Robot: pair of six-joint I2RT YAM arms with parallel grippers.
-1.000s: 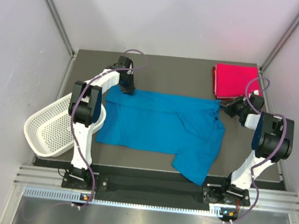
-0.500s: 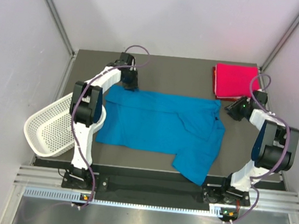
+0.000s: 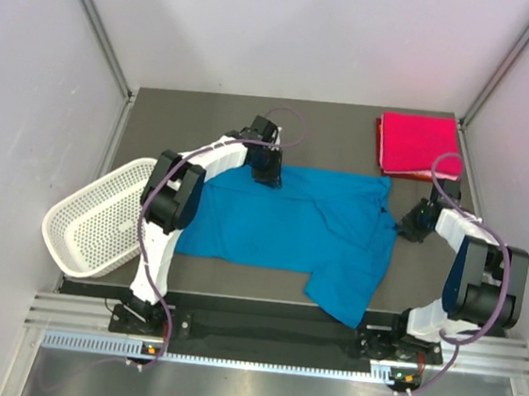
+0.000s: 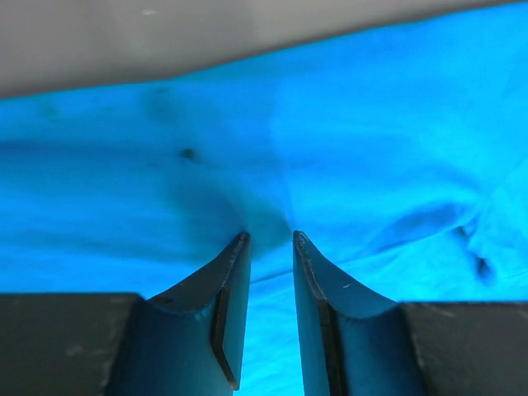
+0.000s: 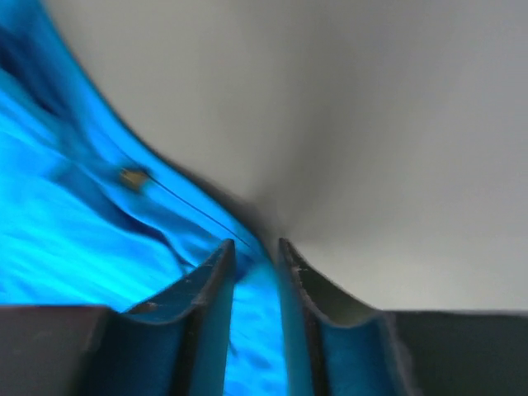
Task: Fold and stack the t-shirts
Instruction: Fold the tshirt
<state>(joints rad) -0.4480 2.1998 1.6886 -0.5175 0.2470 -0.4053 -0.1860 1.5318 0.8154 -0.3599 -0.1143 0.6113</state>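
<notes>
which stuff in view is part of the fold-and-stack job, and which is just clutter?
Job:
- blue t-shirt, spread out, centre
- pink-red t-shirt, folded, far right corner

Lying about:
- white mesh basket, far left, nothing in it

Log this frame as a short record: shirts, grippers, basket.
blue t-shirt: spread out on the middle of the table, not yet folded
pink-red t-shirt: folded, at the far right corner
left gripper: part open, at the blue t-shirt near its far edge
right gripper: slightly open, closing at the blue t-shirt's right edge
basket: white mesh, at the table's left edge
</notes>
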